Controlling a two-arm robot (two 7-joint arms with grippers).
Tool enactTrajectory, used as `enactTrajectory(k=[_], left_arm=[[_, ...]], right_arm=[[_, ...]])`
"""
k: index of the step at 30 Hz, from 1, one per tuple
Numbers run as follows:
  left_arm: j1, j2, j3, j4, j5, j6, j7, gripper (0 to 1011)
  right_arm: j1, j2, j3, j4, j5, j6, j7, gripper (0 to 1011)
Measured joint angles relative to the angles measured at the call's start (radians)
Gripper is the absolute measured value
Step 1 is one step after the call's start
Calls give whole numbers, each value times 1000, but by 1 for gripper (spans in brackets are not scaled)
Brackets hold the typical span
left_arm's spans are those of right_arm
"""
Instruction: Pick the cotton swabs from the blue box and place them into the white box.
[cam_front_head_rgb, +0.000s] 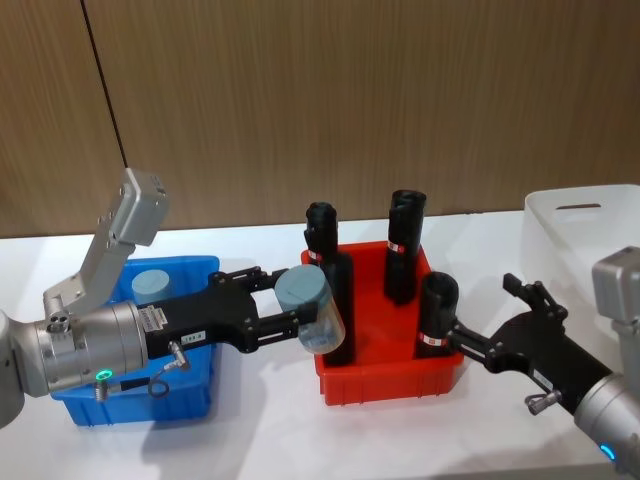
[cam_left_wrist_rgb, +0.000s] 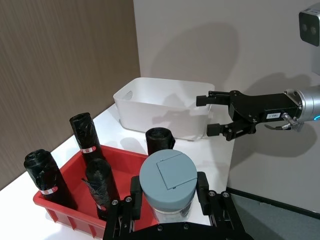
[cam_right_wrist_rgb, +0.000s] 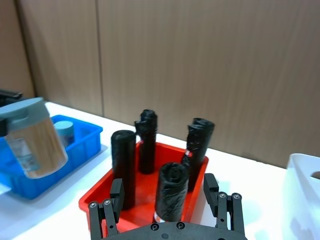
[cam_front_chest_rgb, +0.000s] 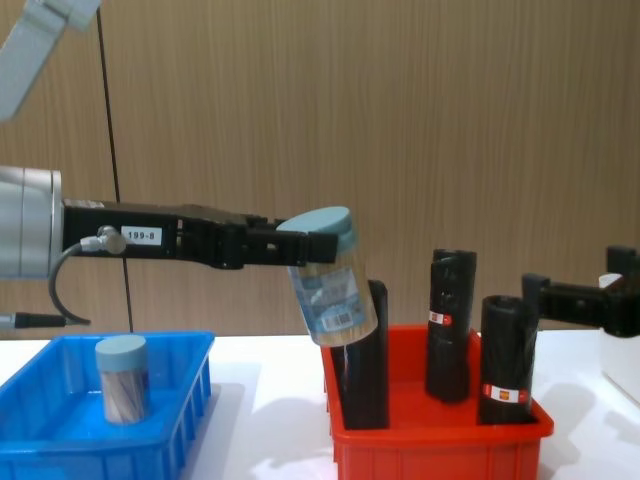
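Centre of the head view: a tilted swab container (cam_front_head_rgb: 312, 308), clamped by its lid end in the left gripper (cam_front_head_rgb: 288, 298), hangs over the left edge of the red bin (cam_front_head_rgb: 390, 385) of black rolls (cam_front_head_rgb: 405, 245). A second container (cam_front_head_rgb: 150, 283) stands in the blue box (cam_front_head_rgb: 130, 405), lower left. The right gripper (cam_left_wrist_rgb: 208, 115), spread wide and empty, sits lower right, near the white box (cam_front_head_rgb: 585, 235).
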Motion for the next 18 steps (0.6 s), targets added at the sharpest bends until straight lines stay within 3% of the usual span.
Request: enactTrajectory(k=[12,18], left_arm=[[-1,-1,0,2,0,-1,-1,654],[-2,-1,0,2,0,-2,-1,654]], right_arm=[[53,23,3,16,-19,72,172,1002],[105,25,-1,41,-32,117,291,1001]])
